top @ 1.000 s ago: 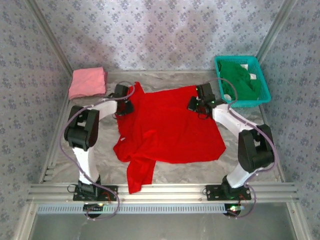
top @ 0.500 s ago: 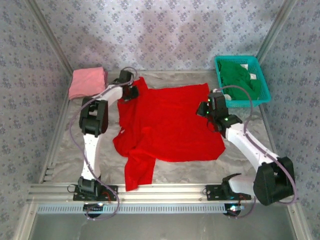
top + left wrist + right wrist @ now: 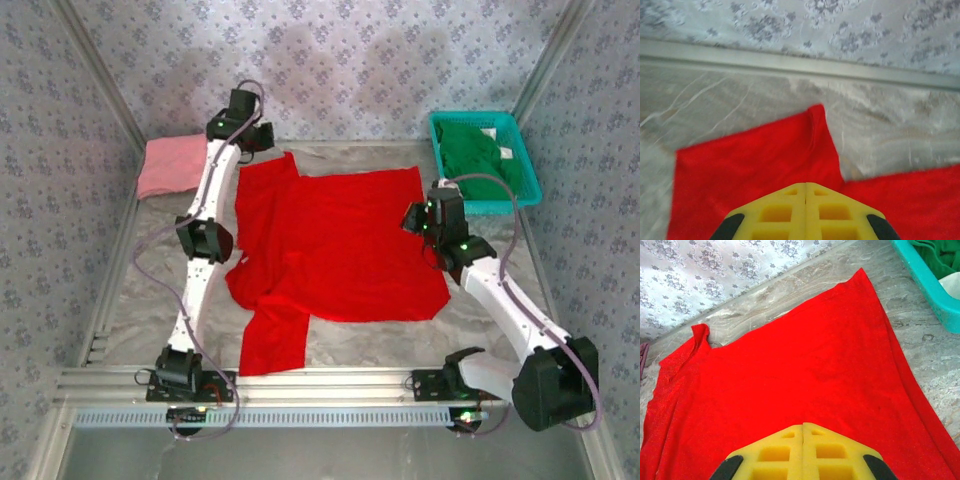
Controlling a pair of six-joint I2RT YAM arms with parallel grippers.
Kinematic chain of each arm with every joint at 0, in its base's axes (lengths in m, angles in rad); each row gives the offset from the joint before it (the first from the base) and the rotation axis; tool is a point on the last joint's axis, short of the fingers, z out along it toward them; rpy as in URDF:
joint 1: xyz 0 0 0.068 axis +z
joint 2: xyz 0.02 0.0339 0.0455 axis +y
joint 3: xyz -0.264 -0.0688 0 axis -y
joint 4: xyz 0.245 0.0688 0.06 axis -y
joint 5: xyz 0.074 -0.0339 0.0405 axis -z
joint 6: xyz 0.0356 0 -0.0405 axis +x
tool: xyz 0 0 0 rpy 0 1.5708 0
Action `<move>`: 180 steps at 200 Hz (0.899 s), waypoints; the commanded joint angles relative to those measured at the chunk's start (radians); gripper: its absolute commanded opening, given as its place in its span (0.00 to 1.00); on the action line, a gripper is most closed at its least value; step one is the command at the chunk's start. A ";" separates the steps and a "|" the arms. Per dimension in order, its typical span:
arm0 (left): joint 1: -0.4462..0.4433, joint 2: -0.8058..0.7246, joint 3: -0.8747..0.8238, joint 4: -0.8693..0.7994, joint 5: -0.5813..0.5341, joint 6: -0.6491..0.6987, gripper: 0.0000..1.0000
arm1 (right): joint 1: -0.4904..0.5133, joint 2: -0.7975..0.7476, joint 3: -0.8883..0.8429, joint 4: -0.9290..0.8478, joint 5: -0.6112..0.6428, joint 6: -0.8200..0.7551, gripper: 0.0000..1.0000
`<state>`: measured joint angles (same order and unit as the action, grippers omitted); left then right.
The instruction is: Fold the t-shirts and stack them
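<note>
The bright red t-shirt [image 3: 340,245] lies spread nearly flat in the middle of the table, one sleeve pointing at the front edge. My left gripper [image 3: 260,138] is stretched out to the back wall, over the shirt's far-left sleeve [image 3: 812,117]. Its yellow fingers [image 3: 805,184] are shut with nothing between them. My right gripper [image 3: 414,218] hovers over the shirt's right edge, with red cloth [image 3: 790,370] lying flat beneath it. It is also shut [image 3: 803,425] and empty. A folded pale pink t-shirt [image 3: 170,165] rests at the back left. The dark green t-shirt [image 3: 475,150] lies in the basket.
The teal mesh basket [image 3: 522,195] stands at the back right, its corner [image 3: 927,282] close to the red shirt's far-right corner. Patterned walls close in the back and both sides. An aluminium rail runs along the front edge [image 3: 320,380].
The left arm has straightened and reached to the back wall, off the sleeve it was at. The right gripper has drawn back to the right. The red shirt now lies flatter.
</note>
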<state>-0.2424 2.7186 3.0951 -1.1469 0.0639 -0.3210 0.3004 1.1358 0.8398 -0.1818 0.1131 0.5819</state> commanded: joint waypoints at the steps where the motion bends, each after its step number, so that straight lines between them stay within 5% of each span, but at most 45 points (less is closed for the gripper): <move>1: -0.079 -0.122 0.086 -0.286 -0.078 0.092 0.00 | -0.007 -0.001 -0.020 0.003 0.011 -0.017 0.00; 40: -0.138 -0.227 0.044 -0.480 -0.121 0.089 0.00 | -0.013 0.019 -0.038 0.025 -0.011 -0.019 0.00; 67: -0.151 -0.481 -0.540 -0.362 -0.205 0.123 0.00 | -0.029 0.040 -0.033 0.029 -0.031 -0.028 0.00; 85: -0.077 -0.750 -1.069 -0.104 -0.040 0.103 0.00 | -0.043 0.047 -0.028 0.029 -0.050 -0.030 0.00; 114: -0.058 -1.042 -1.556 0.206 0.044 0.065 0.02 | -0.044 0.055 -0.029 0.047 -0.049 -0.041 0.00; 180: -0.083 -0.940 -1.771 0.567 0.076 -0.052 0.00 | -0.046 0.341 0.049 0.057 -0.117 -0.026 0.00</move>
<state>-0.3428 1.7100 1.3445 -0.7628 0.1375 -0.3286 0.2592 1.3869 0.8345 -0.1162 0.0269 0.5591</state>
